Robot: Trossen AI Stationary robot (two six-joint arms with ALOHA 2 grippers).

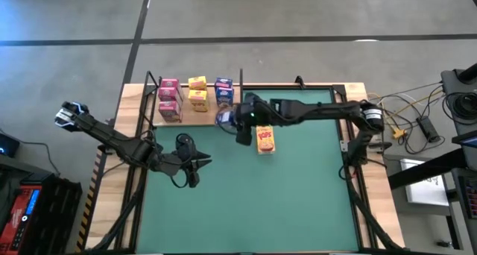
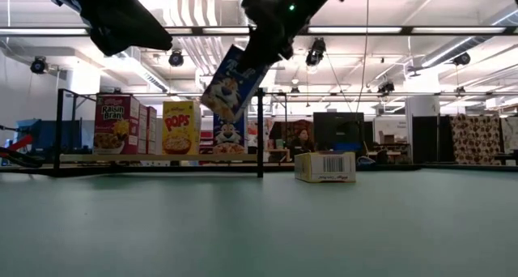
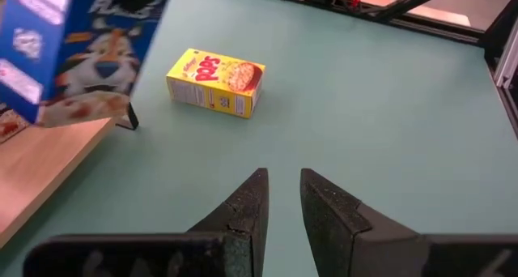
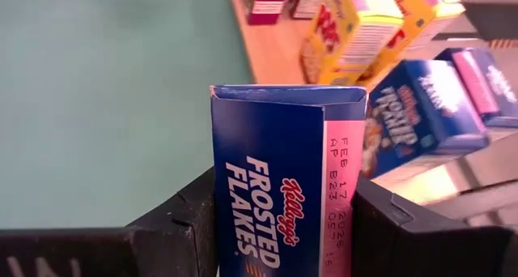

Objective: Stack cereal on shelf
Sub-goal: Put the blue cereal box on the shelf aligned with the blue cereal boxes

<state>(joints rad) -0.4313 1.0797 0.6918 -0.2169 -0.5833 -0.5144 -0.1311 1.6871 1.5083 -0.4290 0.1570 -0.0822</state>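
The shelf (image 1: 195, 116) is a light-wood board with black posts at the far left of the green mat. Pink (image 1: 169, 100), yellow (image 1: 197, 92) and blue (image 1: 223, 89) cereal boxes stand upright on it. My right gripper (image 1: 240, 124) is shut on a blue Frosted Flakes box (image 2: 233, 84), held in the air just off the shelf's right end. A yellow Pops box (image 1: 265, 139) lies flat on the mat. My left gripper (image 3: 282, 198) hovers over the mat's left part with its fingers nearly together and nothing between them. My right gripper pinches the blue box between its two fingers on two opposite faces (image 4: 231, 204), near the box's upper end (image 2: 257, 57). The fingers come slanting down from the table's right side. The box hangs tilted below them, clear of the mat and the shelf.
The near half of the mat (image 1: 253, 203) is bare. Black frame rails run along the mat's edges (image 1: 349, 147). Cables and gear (image 1: 417, 124) lie beyond the table's right edge. A person (image 2: 301, 141) sits far off in the room behind.
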